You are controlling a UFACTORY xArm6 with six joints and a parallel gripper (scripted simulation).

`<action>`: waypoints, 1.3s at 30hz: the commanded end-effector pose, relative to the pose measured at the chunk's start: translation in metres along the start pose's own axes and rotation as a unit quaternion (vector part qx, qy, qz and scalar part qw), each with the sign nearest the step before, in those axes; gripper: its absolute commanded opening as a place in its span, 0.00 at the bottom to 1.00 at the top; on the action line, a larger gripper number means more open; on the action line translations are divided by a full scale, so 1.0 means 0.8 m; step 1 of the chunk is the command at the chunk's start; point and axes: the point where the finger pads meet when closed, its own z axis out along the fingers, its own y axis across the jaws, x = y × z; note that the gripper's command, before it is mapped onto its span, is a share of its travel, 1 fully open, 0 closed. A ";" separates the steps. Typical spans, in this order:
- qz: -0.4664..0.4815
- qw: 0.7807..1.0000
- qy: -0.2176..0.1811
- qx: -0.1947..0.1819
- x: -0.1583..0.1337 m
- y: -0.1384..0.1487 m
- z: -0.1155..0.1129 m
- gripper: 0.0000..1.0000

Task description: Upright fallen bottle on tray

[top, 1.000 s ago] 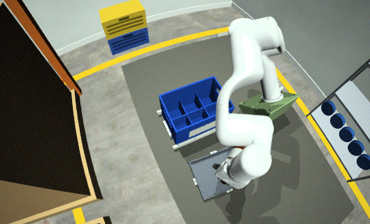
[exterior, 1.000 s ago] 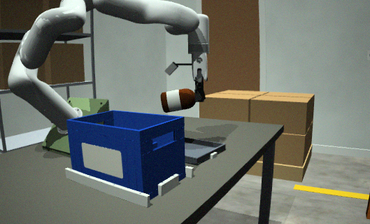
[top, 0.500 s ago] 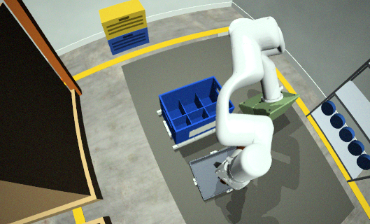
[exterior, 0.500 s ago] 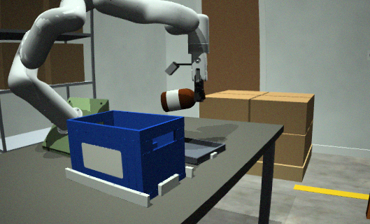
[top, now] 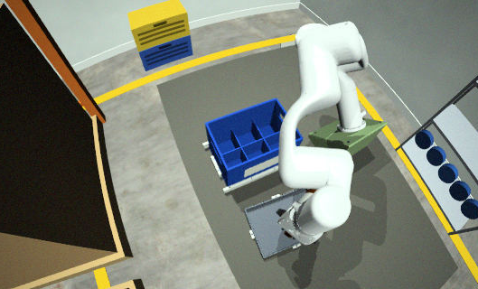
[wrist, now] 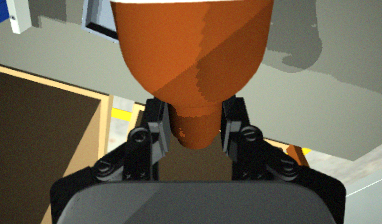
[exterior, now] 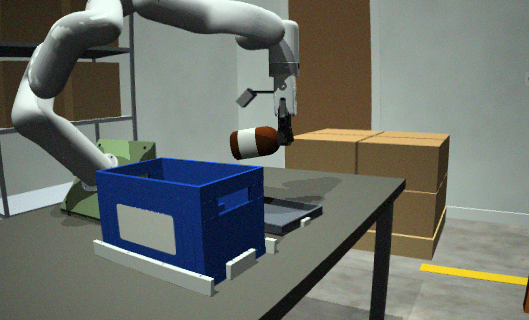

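My gripper (exterior: 283, 131) is shut on the neck of a brown bottle (exterior: 254, 142) with a white label. The bottle hangs almost level in the air, high above the table, its base pointing toward the blue crate (exterior: 182, 211). In the wrist view the two fingers clamp the bottle's neck, and the brown body (wrist: 192, 50) fills the top of the frame. The grey tray (top: 271, 228) lies flat on the table beside the crate, below the gripper; it also shows in the exterior view (exterior: 287, 213). In the overhead view the arm hides the bottle.
The blue crate (top: 249, 140) has several compartments and sits between white stops. The arm's green base (top: 345, 135) is behind it. Stacked cardboard boxes (exterior: 380, 180) stand past the table's far edge. A shelf rack (exterior: 55, 100) stands at the left.
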 end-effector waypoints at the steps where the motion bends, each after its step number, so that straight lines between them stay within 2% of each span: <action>1: 0.009 1.000 -0.002 -0.001 -0.001 0.000 -0.003 0.00; 20: 0.120 0.993 -0.002 -0.001 -0.001 0.000 -0.003 0.00; 39: 0.128 0.992 -0.002 -0.001 -0.001 0.000 -0.003 0.00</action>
